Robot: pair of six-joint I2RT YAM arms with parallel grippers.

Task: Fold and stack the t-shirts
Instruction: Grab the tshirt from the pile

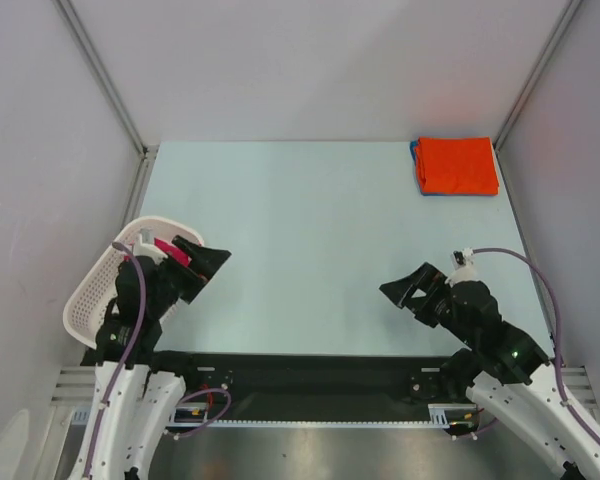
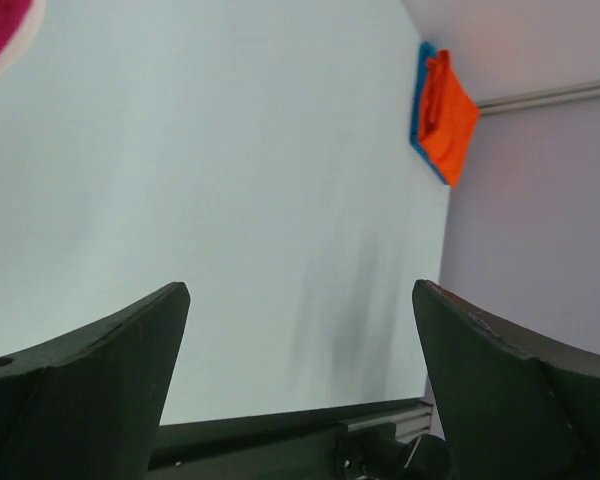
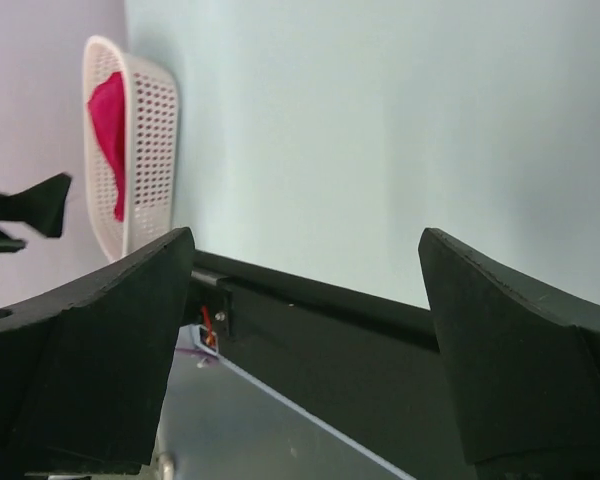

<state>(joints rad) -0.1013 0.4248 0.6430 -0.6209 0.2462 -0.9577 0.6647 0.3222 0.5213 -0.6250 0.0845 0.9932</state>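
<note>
Orange t-shirt, far corner, well beyond right gripper

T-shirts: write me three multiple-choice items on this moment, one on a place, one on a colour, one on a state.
1. Where is the crimson t-shirt? A in the white basket; B flat mid-table; C hanging from a gripper.
2. Which colour tops the folded stack? A blue; B orange; C crimson.
3. How are the left gripper and right gripper? A both open, empty; B both shut; C one holding cloth.
Answers: A, crimson shows inside the basket; B, the orange t-shirt lies over the blue t-shirt; A, wide gaps, nothing held.
</note>
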